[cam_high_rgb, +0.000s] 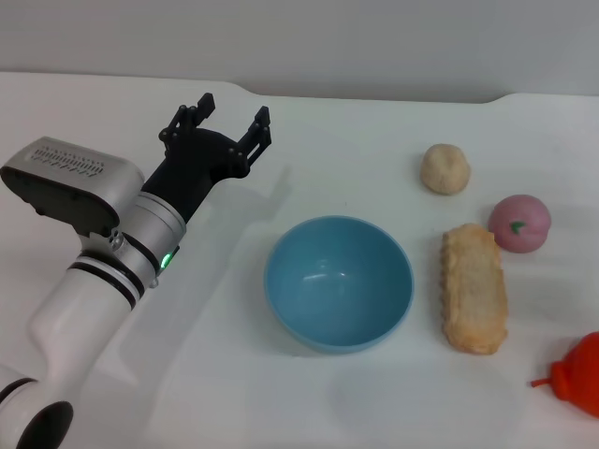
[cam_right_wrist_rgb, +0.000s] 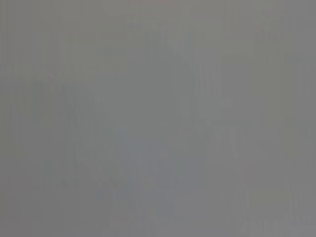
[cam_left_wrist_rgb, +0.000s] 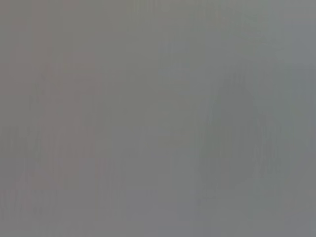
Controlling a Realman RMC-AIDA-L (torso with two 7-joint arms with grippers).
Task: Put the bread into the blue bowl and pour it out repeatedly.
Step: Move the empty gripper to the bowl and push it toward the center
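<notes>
no text, label, brand or number can be read in any of the views. the blue bowl (cam_high_rgb: 338,282) is plain and the bread (cam_high_rgb: 474,287) has no mark (only its crusty surface). both wrist views show only flat grey, with nothing to read.

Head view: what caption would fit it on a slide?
Open left gripper hovers behind empty blue bowl; bread lies beside it.

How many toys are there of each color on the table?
Blue: 1, the blue bowl
Tan: 2, the bread and the small round ball
Pink: 1, the peach-like ball
Red-orange: 1, a thing cut off at the picture's edge
Total: 5
</notes>
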